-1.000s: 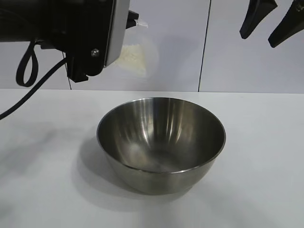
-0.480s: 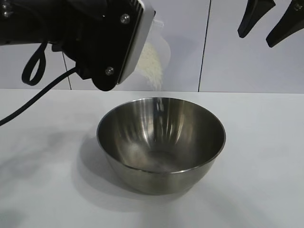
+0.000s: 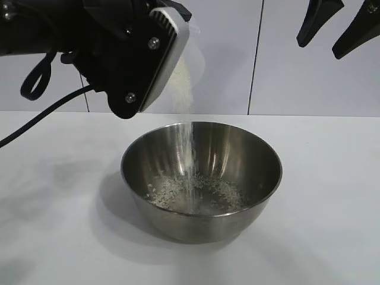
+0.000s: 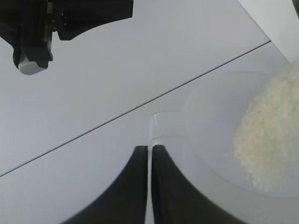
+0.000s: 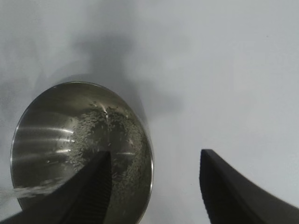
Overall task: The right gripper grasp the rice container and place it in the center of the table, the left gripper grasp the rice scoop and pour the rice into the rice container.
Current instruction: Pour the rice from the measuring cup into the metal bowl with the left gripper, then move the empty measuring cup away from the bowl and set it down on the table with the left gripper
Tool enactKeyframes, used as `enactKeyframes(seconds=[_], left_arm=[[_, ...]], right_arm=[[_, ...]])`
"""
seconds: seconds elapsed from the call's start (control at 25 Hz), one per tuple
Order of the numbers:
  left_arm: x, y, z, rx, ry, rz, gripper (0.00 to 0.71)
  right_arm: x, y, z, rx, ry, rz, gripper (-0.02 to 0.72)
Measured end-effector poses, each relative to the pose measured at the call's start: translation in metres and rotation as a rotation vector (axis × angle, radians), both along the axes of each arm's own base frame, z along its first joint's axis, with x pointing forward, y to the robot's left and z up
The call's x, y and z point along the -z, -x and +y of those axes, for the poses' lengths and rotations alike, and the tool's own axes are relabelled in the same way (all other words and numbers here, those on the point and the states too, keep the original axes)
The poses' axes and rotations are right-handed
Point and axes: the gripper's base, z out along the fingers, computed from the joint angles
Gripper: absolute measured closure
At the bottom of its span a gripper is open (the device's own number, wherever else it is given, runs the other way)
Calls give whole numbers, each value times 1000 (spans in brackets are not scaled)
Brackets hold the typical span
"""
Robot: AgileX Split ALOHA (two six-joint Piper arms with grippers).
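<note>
From outside, your left gripper (image 3: 178, 35) was up over the left-back rim of the bowl (image 3: 202, 178), holding the scoop (image 3: 193, 50) tipped over. Rice (image 3: 189, 148) was running out of it in a thin white stream straight into the bowl, and a loose scatter of grains already sat on the bottom. The bowl stood upright about mid-table (image 3: 332, 208), nothing touching it. Your right gripper (image 3: 338, 27) hung way up at the top right, well clear of the bowl, fingers spread wide and holding nothing

On the left wrist cam, you had both black fingers (image 4: 135, 186) pinched nearly together on the scoop's little handle (image 4: 163, 126), just a sliver of gap between them. The clear cup part was tilted, with the rice (image 4: 266, 140) heaped against its far side

On the right wrist cam, you were looking down past two well-separated fingers (image 5: 233, 186), empty between them. The bowl (image 5: 42, 135) sat below, partly behind one finger, grains dotted across its floor, and the stream (image 5: 28, 191) came in at its edge
</note>
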Motion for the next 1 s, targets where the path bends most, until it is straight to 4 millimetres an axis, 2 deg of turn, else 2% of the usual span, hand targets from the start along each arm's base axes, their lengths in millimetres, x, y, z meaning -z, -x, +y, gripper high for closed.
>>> enactKeyframes(seconds=[0.4, 0.76, 0.88, 1.0], left_arm=[[-4, 0, 0, 7, -100, -143, 704], [-4, 0, 0, 8, -111, -152, 704], [-4, -1, 1, -5, -57, -104, 704], [-5, -3, 3, -46, 86, 7, 704]], right_arm=[[0, 0, 0, 0, -3, 0, 313], [0, 0, 0, 0, -3, 0, 313], [0, 0, 0, 0, -3, 0, 313], [0, 0, 0, 0, -3, 0, 313]])
